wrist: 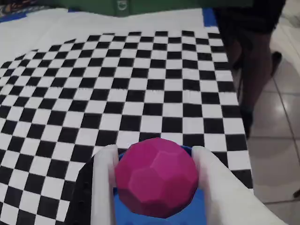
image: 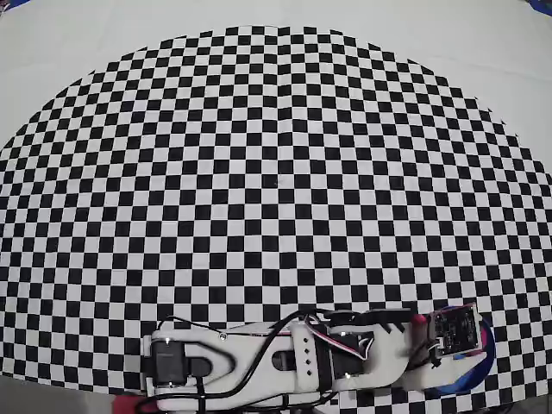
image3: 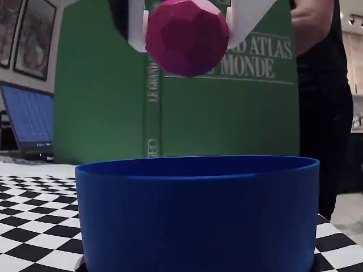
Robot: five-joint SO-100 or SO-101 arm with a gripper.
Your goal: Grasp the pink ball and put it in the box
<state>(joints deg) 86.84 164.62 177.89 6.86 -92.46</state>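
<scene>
Pink ball (image3: pixel 187 37) above box (image3: pixel 195 212) rim

I see the pink ball (image3: pixel 187 37), a faceted magenta sphere, clamped between the two white fingers (image3: pixel 138 25) of the gripper (image3: pixel 184 28) and hanging in the air directly above the box (image3: pixel 197 212), well clear of its rim. The box is a round, bright blue container standing upright on the checkered mat, open side up. In my wrist view the ball (wrist: pixel 157 176) hides most of the blue box (wrist: pixel 161 218) beneath it.
</scene>
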